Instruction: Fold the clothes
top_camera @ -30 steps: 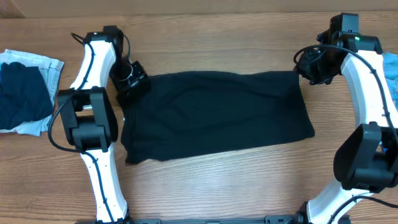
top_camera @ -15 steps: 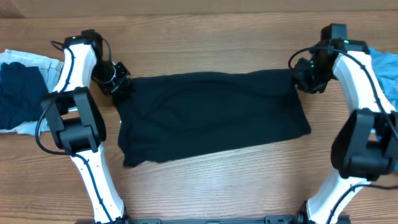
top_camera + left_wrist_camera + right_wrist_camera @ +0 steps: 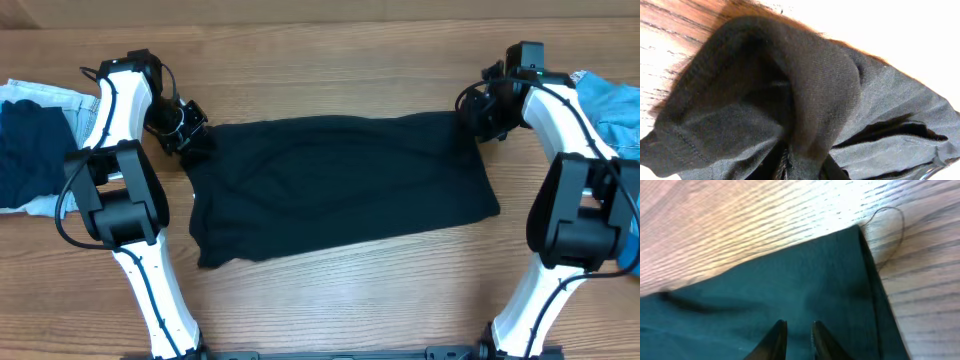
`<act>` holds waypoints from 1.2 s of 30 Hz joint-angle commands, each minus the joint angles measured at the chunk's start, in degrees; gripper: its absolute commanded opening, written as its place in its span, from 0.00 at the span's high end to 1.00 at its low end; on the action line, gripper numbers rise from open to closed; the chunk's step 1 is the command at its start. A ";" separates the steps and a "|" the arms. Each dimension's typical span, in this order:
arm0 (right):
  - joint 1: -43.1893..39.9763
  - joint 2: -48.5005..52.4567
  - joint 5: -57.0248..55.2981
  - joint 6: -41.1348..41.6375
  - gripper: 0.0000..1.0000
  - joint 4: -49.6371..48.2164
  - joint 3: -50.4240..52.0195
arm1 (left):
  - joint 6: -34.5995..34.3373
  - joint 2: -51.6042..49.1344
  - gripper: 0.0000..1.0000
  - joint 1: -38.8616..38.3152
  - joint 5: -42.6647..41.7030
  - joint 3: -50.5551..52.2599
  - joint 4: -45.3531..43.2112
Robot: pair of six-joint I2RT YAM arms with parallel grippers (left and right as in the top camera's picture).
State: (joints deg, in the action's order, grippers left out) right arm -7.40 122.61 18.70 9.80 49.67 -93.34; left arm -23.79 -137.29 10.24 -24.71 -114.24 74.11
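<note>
We've got bare tabletop (image 3: 340,300) wide open in front of the clothes (image 3: 340,185), and a free strip behind them. At the left edge a denim pile (image 3: 40,140) blocks passage; at the right edge a blue garment (image 3: 612,100) crowds the right arm (image 3: 565,115).

L gripper (image 3: 192,143) clamped, R gripper (image 3: 799,332) narrow

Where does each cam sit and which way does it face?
Overhead: above the table, facing straight down on the garment; both arms show, left gripper and right gripper at its far corners.
Left wrist: on the left arm, close on bunched garment; its gripper mostly hidden.
Right wrist: on the right arm, facing down past its fingertips at a garment corner.
Shared: garment and table in all three.
</note>
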 commanded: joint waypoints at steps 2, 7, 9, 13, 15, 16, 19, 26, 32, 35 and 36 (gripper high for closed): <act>0.07 4.81 0.48 -0.07 0.87 -0.37 -0.24 | 1.07 1.14 0.79 0.13 -0.90 0.07 0.24; 0.07 8.11 -5.97 5.31 0.96 -2.73 -0.24 | 1.09 1.14 0.79 0.13 -0.87 0.07 0.24; 0.04 8.79 -8.92 6.40 0.96 -3.34 -0.24 | 1.16 1.14 0.80 0.15 -0.81 0.07 0.20; -0.46 9.16 -11.78 6.56 0.96 -4.76 -0.24 | 2.78 1.14 0.83 0.55 -0.57 0.07 0.55; -0.66 9.16 -12.92 6.49 0.96 -5.75 -0.24 | 3.26 1.14 0.89 1.81 -0.68 0.07 1.66; -0.68 9.16 -13.22 6.47 0.96 -5.97 -0.24 | 3.26 1.14 0.91 2.49 -0.94 -0.02 2.47; -0.70 9.16 -13.33 6.32 0.96 -6.16 -0.24 | 4.55 1.14 0.94 5.81 -3.08 -0.37 5.68; -0.70 9.16 -13.33 6.32 0.96 -6.14 -0.24 | 7.58 1.14 0.92 12.87 -9.84 -0.42 8.07; -0.70 9.16 -13.33 6.32 0.96 -6.10 -0.24 | 8.66 1.14 0.72 13.00 -9.86 -0.42 8.20; -0.70 9.16 -13.33 6.32 0.96 -6.12 -0.24 | 8.63 1.14 0.62 12.44 -10.03 -0.42 8.39; -0.70 9.16 -13.31 6.32 0.94 -6.34 -0.24 | 8.85 1.14 0.60 12.26 -10.51 -0.42 8.41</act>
State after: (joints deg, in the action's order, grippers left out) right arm -7.29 128.11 11.73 15.88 43.46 -94.17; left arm -16.08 -137.29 22.94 -34.52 -114.24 82.32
